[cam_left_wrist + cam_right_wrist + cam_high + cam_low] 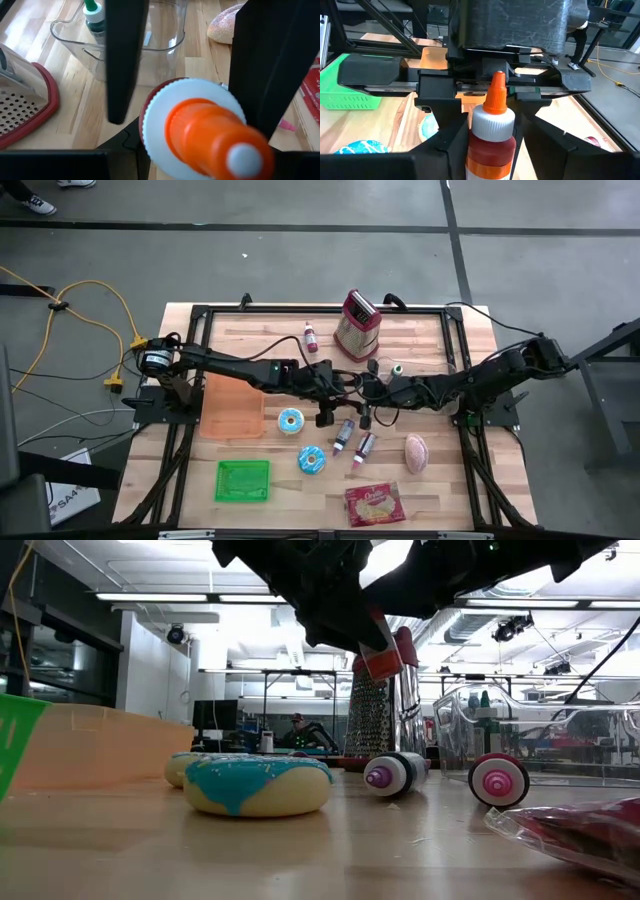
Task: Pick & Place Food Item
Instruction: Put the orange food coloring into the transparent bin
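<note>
Bright overhead ceiling strips; soft shadows; bottle tip blurred close-up.

Both dark arms reach inward and meet over the table's middle. The left gripper and the right gripper face each other closely, wrists near level, the 2 fingers of each partly spread

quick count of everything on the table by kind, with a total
Frosted donuts: 2, one with blue icing, one with white and blue
Squeeze bottles: 5, three lying on the table, one standing in the pitcher, one orange-capped held between the arms
Baskets: 2, green, orange
Metal box grater: 1
Pink bread roll: 1
Red snack packet: 1
Clear plastic pitcher: 1
Total: 13
</note>
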